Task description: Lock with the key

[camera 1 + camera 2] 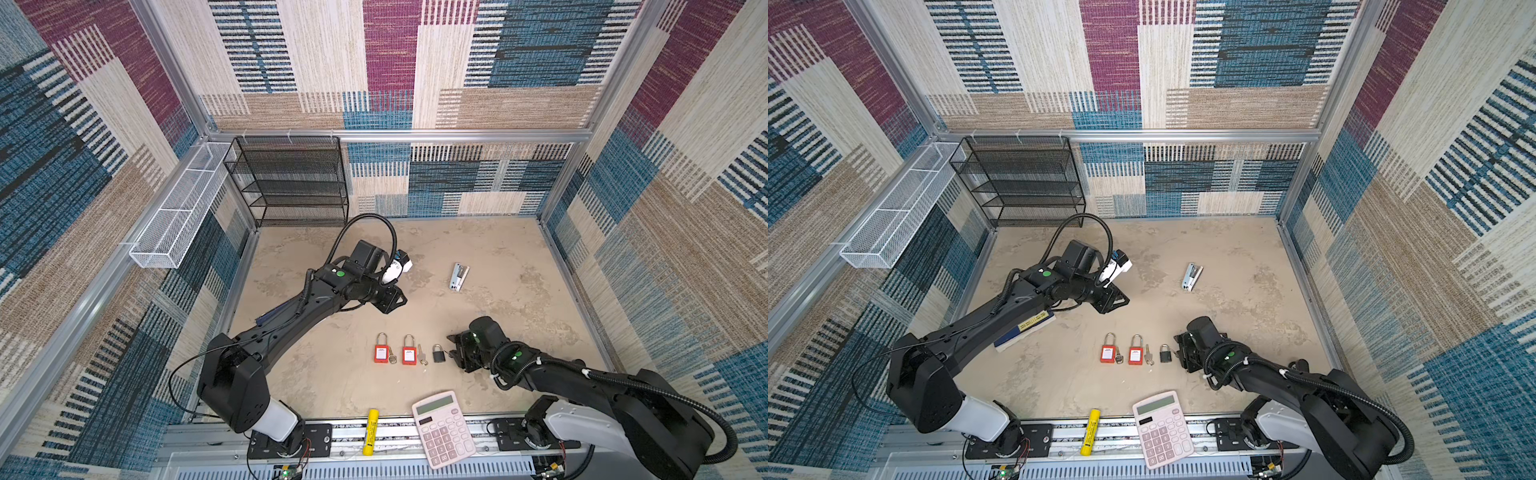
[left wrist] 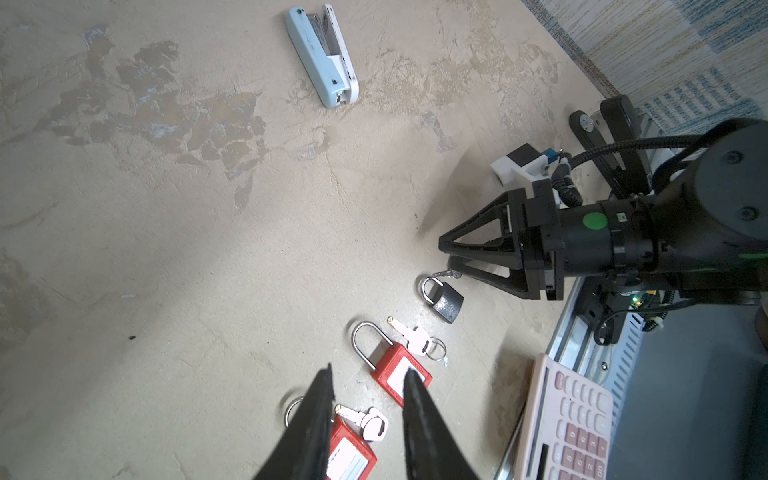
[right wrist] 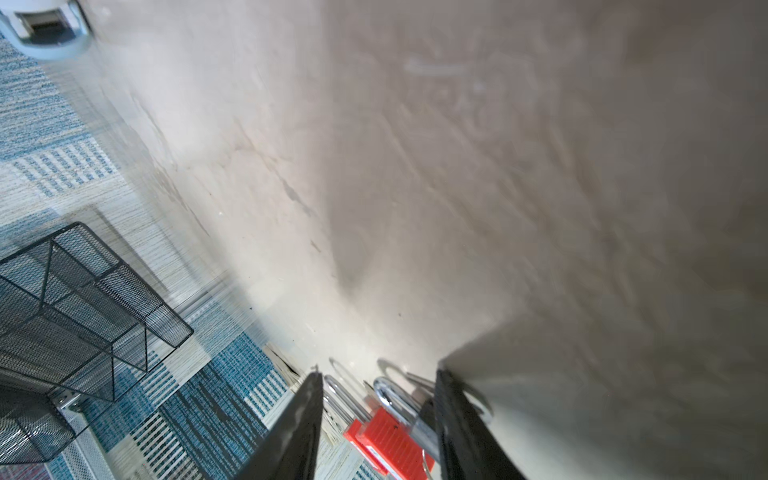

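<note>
Top views, locks: the black padlock [image 1: 438, 354] lies low centre on the worktop [image 1: 498, 257]. It is the right end of a row with two red padlocks [image 1: 381, 352], and a loose key [image 1: 422, 355] lies beside each of those.
Top views, right gripper [image 1: 452, 351]: just right of the black padlock, pointing at it.
Top views, left gripper [image 1: 1116, 300]: higher in frame, well apart from the row.
Top views, clutter: a stapler [image 1: 1192, 276] sits right of centre. A calculator [image 1: 444, 428] and a yellow tube [image 1: 370, 432] lie on the bottom rail. A book [image 1: 1025, 326] is under the left arm. A black mesh shelf [image 1: 291, 183] stands against the back wall, upper left.
Top views, room: bare worktop around the stapler, out to the right wall.
Left wrist view, left fingers [image 2: 316, 419]: apart, with the red padlocks showing between them.
Left wrist view, small key [image 2: 445, 273]: at the black padlock's shackle, right by the right gripper's lower finger; I cannot tell if they touch.
Right wrist view, right fingers [image 3: 455, 415]: apart, with a chrome shackle and a red padlock between them in frame. The picture is blurred.
</note>
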`<move>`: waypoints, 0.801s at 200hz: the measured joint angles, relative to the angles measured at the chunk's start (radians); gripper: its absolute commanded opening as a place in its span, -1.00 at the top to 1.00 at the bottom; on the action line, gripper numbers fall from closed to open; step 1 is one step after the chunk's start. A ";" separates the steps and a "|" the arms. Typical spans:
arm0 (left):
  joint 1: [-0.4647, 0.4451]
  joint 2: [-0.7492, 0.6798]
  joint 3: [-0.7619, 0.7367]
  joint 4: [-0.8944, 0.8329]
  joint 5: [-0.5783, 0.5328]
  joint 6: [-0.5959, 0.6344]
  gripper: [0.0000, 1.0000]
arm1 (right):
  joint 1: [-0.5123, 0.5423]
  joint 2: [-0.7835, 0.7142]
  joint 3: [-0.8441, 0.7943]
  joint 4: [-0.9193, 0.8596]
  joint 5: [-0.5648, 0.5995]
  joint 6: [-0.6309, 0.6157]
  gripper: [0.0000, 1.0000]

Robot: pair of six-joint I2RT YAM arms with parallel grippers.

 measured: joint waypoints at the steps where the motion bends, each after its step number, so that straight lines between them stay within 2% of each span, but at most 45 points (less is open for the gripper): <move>1: 0.000 0.000 0.000 0.000 0.000 0.000 0.37 | 0.000 0.000 0.000 0.001 0.000 0.000 0.07; 61: 0.000 0.001 0.001 0.001 0.000 -0.003 0.37 | 0.000 -0.095 0.016 -0.137 0.028 0.002 0.10; 160: 0.000 0.003 0.001 0.001 0.003 -0.016 0.37 | 0.000 -0.094 -0.020 -0.101 0.017 0.019 0.10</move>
